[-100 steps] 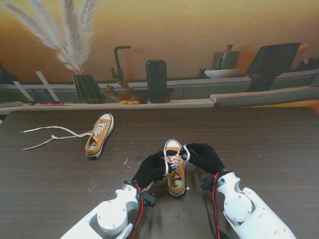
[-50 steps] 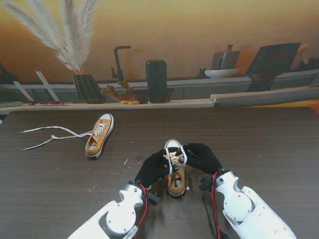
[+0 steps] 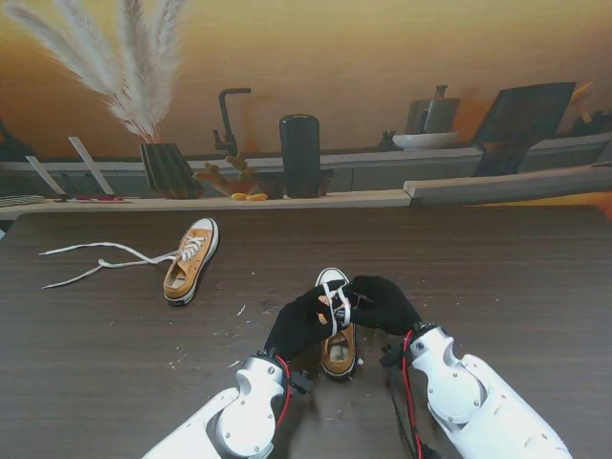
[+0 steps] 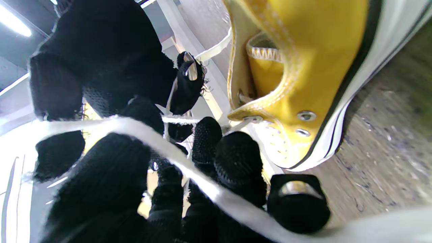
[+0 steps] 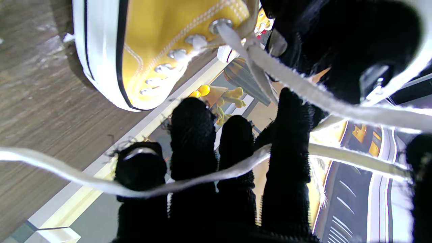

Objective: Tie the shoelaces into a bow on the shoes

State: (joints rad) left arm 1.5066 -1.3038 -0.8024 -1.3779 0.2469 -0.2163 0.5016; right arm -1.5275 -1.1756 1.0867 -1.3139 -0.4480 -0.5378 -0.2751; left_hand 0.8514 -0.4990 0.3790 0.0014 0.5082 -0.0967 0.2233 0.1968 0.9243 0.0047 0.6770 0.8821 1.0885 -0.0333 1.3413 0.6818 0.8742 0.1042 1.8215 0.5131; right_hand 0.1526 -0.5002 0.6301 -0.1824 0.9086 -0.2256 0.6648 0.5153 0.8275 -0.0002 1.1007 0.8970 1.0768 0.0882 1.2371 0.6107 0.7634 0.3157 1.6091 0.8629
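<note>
Our left hand (image 3: 304, 323) and our right hand (image 3: 381, 302), both in black gloves, meet over the near shoe (image 3: 337, 346), which stands on the dark wooden table (image 3: 497, 277) just in front of us, its white toe pointing away from us. The two hands are so close that their fingers touch or almost touch above the opening of the shoe. Each hand is closed on the white lace (image 3: 337, 306): in the stand view the lace runs in short strands between the two hands, over the tongue of the shoe.

In the left wrist view one strand of lace (image 4: 189, 175) lies across the fingers (image 4: 236, 162) of the left hand, and thinner strands go between them and the fingers of the other hand. The yellow side of the shoe (image 4: 303, 67) with its metal eyelets is just beside them. In the right wrist view a strand (image 5: 216, 173) lies across the fingers (image 5: 192, 135) of the right hand, and another goes up to the top eyelet of the shoe (image 5: 162, 47). We cannot tell if a knot or a loop is formed.

The second shoe (image 3: 190, 260) lies well apart, farther from us and to the left. Its laces (image 3: 96, 263) are loose and spread out on the table to the left.
</note>
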